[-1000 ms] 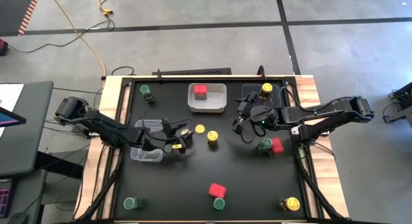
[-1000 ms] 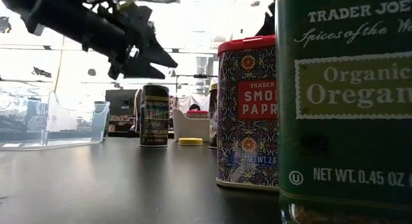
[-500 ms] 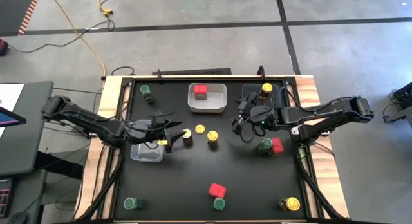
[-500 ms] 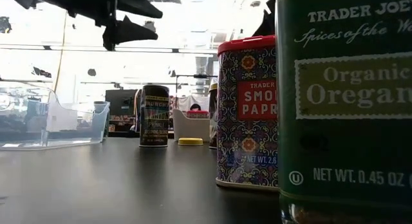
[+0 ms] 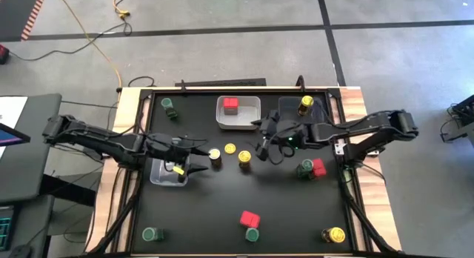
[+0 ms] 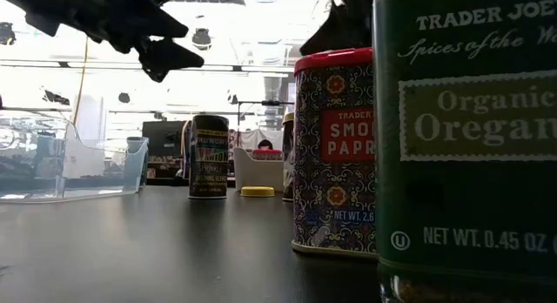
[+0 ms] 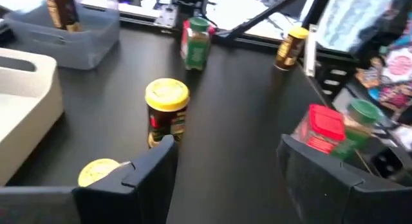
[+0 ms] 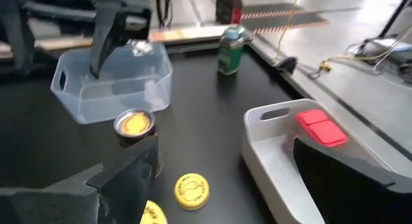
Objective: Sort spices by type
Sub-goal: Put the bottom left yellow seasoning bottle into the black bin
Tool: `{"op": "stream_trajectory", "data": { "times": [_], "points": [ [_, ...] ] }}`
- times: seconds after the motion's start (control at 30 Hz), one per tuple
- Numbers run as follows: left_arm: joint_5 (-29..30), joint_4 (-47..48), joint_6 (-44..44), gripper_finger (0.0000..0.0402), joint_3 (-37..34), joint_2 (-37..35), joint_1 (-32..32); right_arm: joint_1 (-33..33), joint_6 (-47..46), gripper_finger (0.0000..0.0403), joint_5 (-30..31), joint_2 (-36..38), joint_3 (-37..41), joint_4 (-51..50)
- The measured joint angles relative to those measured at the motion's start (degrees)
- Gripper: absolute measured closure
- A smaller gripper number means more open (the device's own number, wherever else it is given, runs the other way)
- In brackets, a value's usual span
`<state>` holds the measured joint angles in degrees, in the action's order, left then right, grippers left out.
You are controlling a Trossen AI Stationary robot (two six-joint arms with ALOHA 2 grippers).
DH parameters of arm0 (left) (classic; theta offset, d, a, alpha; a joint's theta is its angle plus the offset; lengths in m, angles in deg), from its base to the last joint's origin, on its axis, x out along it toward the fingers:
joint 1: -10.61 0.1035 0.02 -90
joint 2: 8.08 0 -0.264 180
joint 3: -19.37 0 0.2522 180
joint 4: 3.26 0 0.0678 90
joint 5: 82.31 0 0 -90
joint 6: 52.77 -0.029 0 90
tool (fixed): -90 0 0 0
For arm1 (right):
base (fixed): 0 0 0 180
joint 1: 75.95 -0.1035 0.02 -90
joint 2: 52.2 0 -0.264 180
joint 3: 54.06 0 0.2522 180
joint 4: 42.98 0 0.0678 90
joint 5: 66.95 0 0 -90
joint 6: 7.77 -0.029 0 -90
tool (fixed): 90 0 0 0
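My left gripper hangs open over the right end of a clear tray, a short way left of an upright lidless jar. A loose yellow lid lies flat beside that jar, and a yellow-lidded jar stands further right. My right gripper is open, above the table just right of this group. Through its wrist view I see the jar and the lid. A red box sits in the white tray. In the low view the left gripper is high above the jar.
A yellow jar stands in a clear tray at the far right. A green jar and a red box stand at the right. Near edge: a red box, two green jars and a yellow jar. Far left: a green jar.
My left gripper has drawn back from the lidless jar toward the table's left edge and risen; the jar stays upright where it was. My right gripper has moved toward the table's left, closer to the jars.
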<state>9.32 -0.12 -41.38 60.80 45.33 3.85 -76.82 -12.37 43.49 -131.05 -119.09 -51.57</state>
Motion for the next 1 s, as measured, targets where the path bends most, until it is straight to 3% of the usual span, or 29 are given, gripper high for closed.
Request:
{"op": "stream_trajectory", "data": {
  "times": [0.2, 0.47, 0.63, 0.8, 1.0],
  "points": [
    [-5.9, -0.1, 0.9, 0.0148, -5.0, -6.9, 3.4, 1.5, 2.9, 0.0014, -3.8, -10.0, -15.2, -13.5],
    [-6.7, 0.2, 1.3, 0.0148, -11.0, -19.6, 4.9, 4.1, -0.1, 0.0014, -11.4, -23.2, -39.0, -38.5],
    [-6.8, 6.0, 1.3, 0.0148, -11.1, -23.9, 4.9, 5.1, -1.4, 0.0014, -13.4, -30.4, -51.2, -50.6],
    [-6.7, 9.0, 1.3, 0.0148, -11.1, -25.5, 4.9, 5.2, -1.4, 0.0014, -17.2, -36.7, -57.8, -57.5],
    [-6.7, 10.3, 1.4, 0.0148, -11.1, -25.4, 4.9, 5.1, -1.4, 0.0019, -18.0, -41.0, -59.2, -60.4]
  ]
}}
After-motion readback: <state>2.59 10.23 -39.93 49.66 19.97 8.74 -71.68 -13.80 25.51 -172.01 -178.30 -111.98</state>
